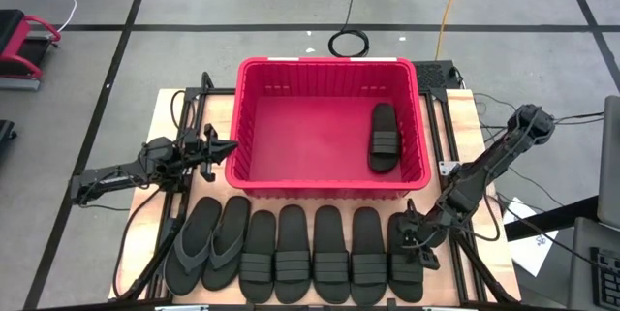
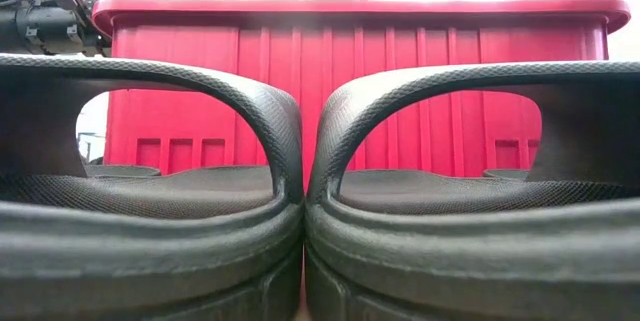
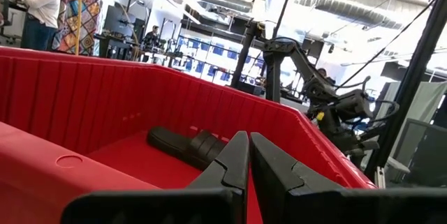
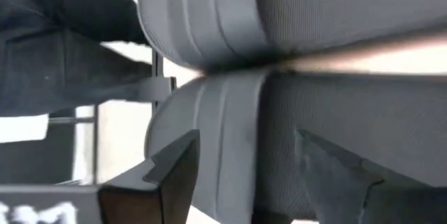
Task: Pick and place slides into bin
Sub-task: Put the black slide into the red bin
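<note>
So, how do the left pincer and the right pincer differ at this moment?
The left pincer is beside the bin, at its left wall, with fingers shut on nothing. The right pincer is low over the rightmost slide in the row, fingers open along its length. The left arm waits; the right is at work.

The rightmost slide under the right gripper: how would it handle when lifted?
The rightmost slide looks like moulded rubber, so probably light and slightly bendy. Its textured surface suggests little slipping. The right gripper has open jaws over its strap, likely a secure hold.
</note>
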Motion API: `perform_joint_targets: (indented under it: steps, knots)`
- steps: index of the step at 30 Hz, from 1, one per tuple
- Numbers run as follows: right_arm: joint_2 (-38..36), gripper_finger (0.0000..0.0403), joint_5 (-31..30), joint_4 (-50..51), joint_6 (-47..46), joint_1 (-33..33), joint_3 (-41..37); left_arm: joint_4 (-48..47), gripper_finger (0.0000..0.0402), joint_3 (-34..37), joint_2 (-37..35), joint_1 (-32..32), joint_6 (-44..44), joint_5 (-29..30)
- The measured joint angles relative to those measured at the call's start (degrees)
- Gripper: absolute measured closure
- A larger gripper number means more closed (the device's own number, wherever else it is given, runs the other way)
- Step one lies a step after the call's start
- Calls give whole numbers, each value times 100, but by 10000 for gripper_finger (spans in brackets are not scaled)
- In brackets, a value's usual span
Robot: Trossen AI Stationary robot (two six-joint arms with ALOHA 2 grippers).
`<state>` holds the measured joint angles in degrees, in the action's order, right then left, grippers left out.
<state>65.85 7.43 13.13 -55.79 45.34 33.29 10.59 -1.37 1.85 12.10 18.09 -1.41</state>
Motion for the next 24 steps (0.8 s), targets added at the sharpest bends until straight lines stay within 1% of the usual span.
perform_joint_targets:
  steps: [3, 7, 9, 12, 21, 24]
  knots:
    - [75, 179, 164, -424, -270, 12, -253, 0, 378, 0, 0, 0, 48, -1]
    - [115, 179, 180, -882, -338, 24, -466, 2, 378, 0, 0, 0, 59, -4]
    - [108, 179, 207, -892, -265, 24, -480, 4, 378, 0, 0, 0, 113, -2]
    - [110, 180, 483, -861, -25, 24, -486, 7, 378, 0, 0, 0, 194, -4]
    - [110, 204, 482, -886, 269, 55, -486, 9, 378, 0, 0, 0, 176, -4]
    - [164, 219, 480, -954, 325, 55, -486, 9, 378, 0, 0, 0, 166, -4]
